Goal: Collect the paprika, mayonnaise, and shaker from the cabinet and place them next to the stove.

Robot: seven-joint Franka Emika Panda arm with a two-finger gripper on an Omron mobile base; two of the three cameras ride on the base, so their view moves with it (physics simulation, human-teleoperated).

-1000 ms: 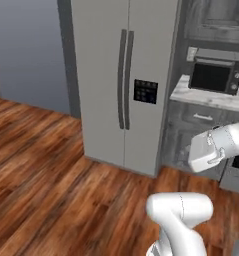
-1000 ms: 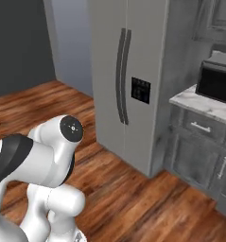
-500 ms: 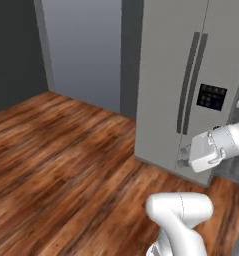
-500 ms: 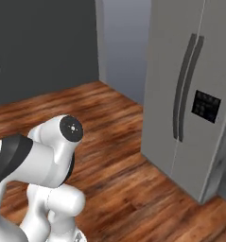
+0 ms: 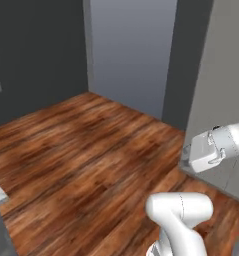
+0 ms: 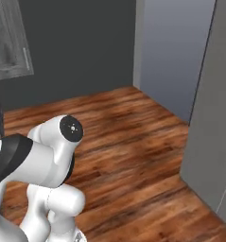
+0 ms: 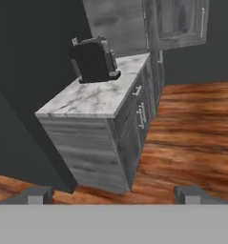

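My pincer (image 7: 113,194) stands wide and carries nothing. Ahead of it sits a marble-topped grey wood-grain counter (image 7: 98,97) bearing a black boxy appliance (image 7: 93,59), possibly a coffee machine. Paprika, mayonnaise, shaker, stove: none located. I judge all three collections outstanding.

pincer (image 7: 113,194) tips cropped, refrigerator (image 6: 213,137) cut off

black coffee machine on marble counter (image 7: 98,97) — wooden floor (image 5: 86,150)

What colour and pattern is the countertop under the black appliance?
White marble countertop with grey veining, clearest in the hand view.
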